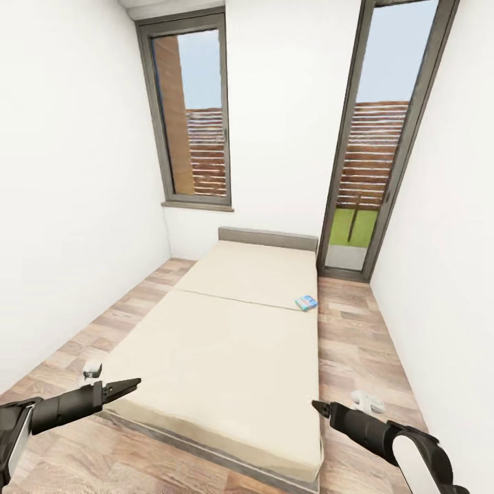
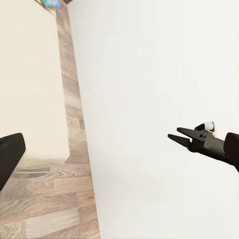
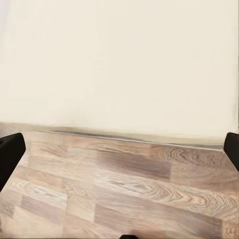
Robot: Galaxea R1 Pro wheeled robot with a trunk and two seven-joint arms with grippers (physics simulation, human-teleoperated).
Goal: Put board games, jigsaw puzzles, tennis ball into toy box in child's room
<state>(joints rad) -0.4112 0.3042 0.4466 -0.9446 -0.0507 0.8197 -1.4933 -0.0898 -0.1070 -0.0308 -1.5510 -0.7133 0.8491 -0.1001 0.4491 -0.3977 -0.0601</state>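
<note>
From the foot of the bed (image 1: 226,329), both claws empty, left claw (image 1: 132,385) slightly spread, right claw (image 1: 317,406) spread open, I should roll along the right side toward the blue board game (image 1: 307,302) at the mattress's far right edge.

One bed (image 1: 226,343) stands in the room, its mattress split into two sections. One board game (image 1: 307,302), blue, lies on it near the far right edge; the same box shows as a sliver in the left wrist view (image 2: 51,3). There are two grippers: the left gripper (image 1: 130,385) and the right gripper (image 1: 317,407). The far wall has two glazed openings, one window (image 1: 192,113) and one tall glass door (image 1: 374,144). The two small white objects, one (image 1: 91,371) by the left gripper and one (image 1: 368,400) by the right, are parts of my own arms.
</note>
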